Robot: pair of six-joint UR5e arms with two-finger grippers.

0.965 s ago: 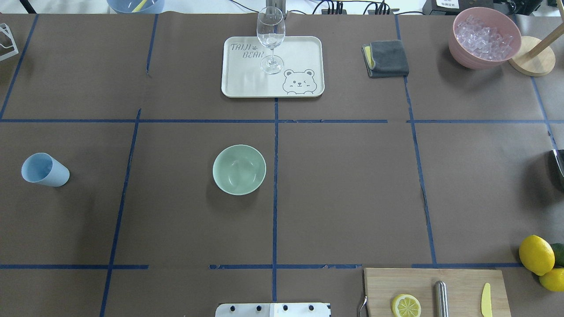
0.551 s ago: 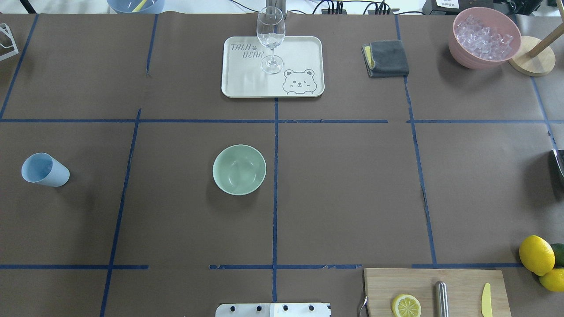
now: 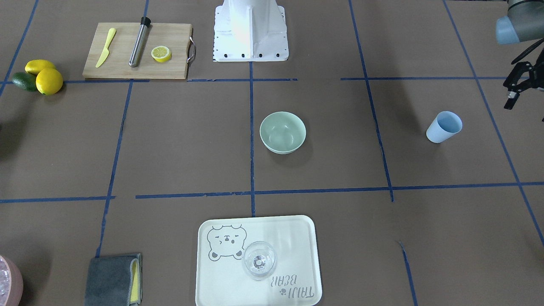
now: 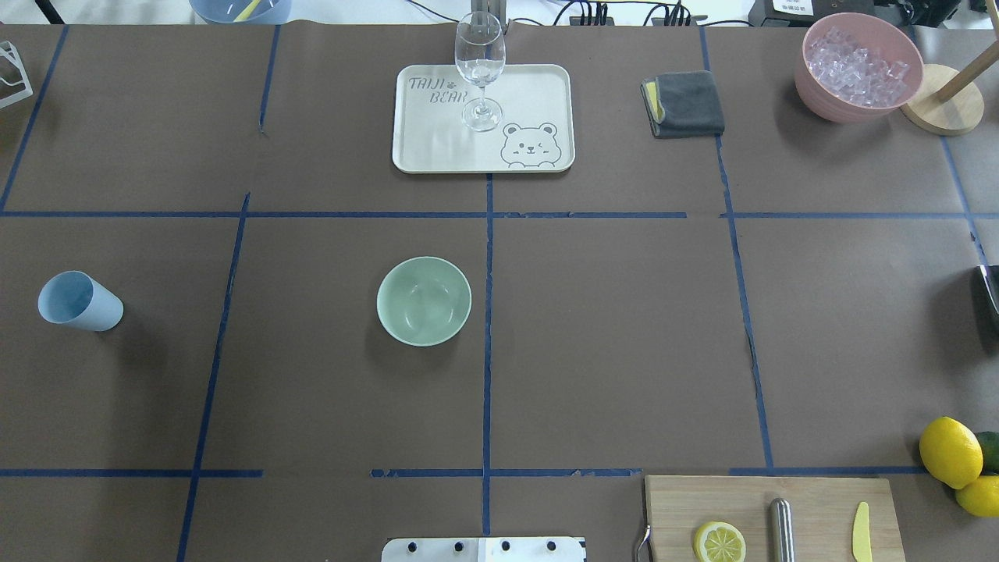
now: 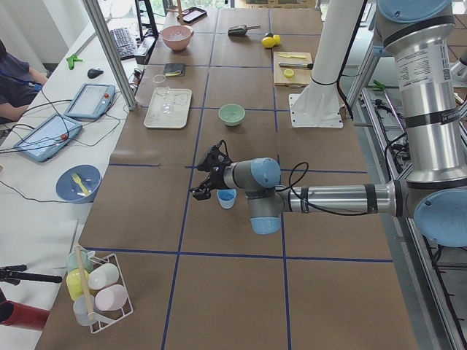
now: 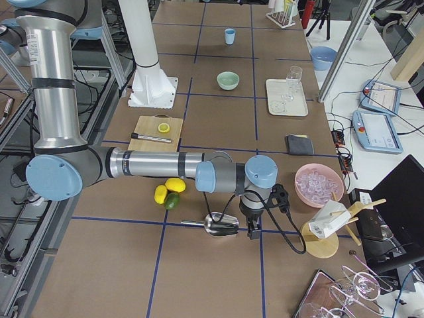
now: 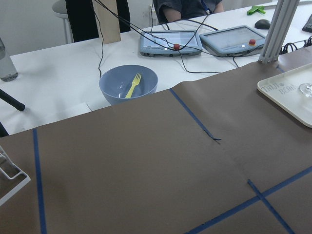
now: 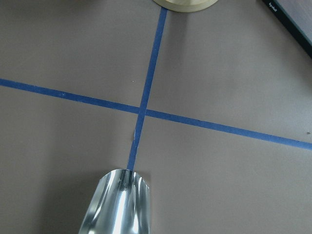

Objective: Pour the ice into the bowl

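Note:
The mint-green bowl (image 4: 424, 300) stands empty near the table's middle and also shows in the front view (image 3: 282, 131). No separate heap of clear cubes shows. The only ice in view fills the pink bowl (image 4: 858, 62) at the far right. My left gripper (image 3: 516, 91) hovers open and empty beside the upright blue cup (image 3: 444, 126), well to the bowl's left. My right gripper (image 6: 253, 228) hovers above a metal scoop (image 6: 218, 225) near the pink bowl (image 6: 318, 184). The scoop (image 8: 119, 204) shows no ice. The right gripper does not hold it.
A cream tray (image 4: 538, 94) with a wine glass (image 4: 479, 66) stands at the back. A grey cloth (image 4: 687, 103) lies to its right. A cutting board (image 4: 812, 499) with half a lemon, lemons (image 4: 950, 451) and a wooden stand (image 4: 944, 109) are on the right.
The dark and metal sliver at the overhead view's right edge is still in about the same place. Nothing on the table has moved.

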